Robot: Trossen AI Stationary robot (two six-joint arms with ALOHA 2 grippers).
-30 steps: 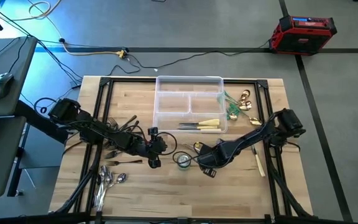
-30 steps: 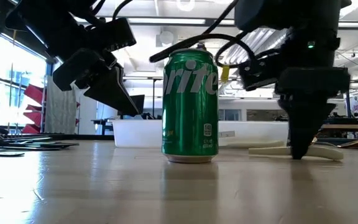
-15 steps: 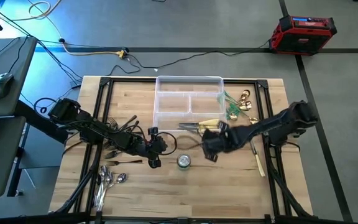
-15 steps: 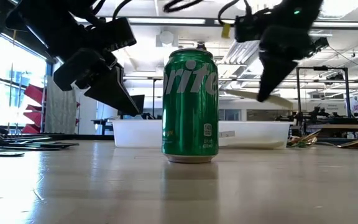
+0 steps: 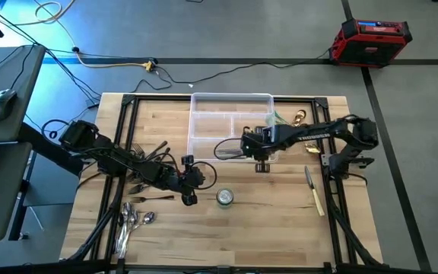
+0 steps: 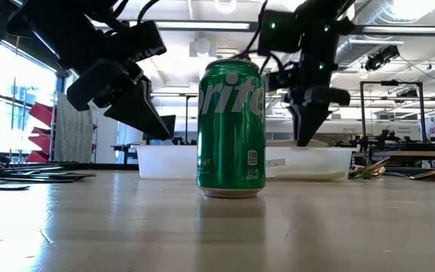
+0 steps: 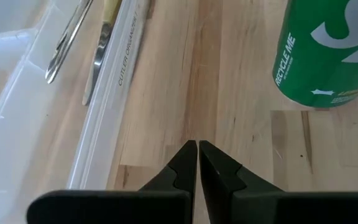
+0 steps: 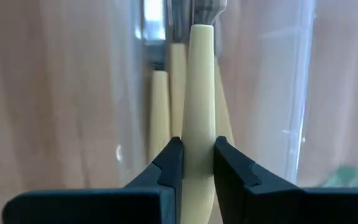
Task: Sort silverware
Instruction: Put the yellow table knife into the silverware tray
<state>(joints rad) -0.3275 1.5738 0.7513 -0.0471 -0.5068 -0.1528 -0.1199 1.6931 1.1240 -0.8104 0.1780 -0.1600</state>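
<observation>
Wooden bench [image 5: 280,221] carries everything. Clear plastic tray [image 5: 231,125] sits at the far middle, cream-handled knives [image 8: 163,99] already lying in its near compartment. Right arm reaches across over the tray's near-right part — right pincer [image 5: 261,148] is pinching a cream-handled knife [image 8: 200,93] by the handle, the knife hanging over the ones in the tray; in the low view the pincer points down above the tray wall. Left arm lies low over the left-middle of the bench, left pincer [image 7: 197,149] pressed together with nothing in it, well above the wood, near the green can [image 5: 224,197]. Can stands upright, front centre, between the two arms.

Rest of the silverware:
- dark forks [image 5: 144,152] — a heap under the left arm
- spoons [image 5: 131,221] at the near left
- green-handled gold pieces [image 5: 291,125] beside the tray's right wall
- one more knife [image 5: 314,189] loose on the bench at the right
</observation>
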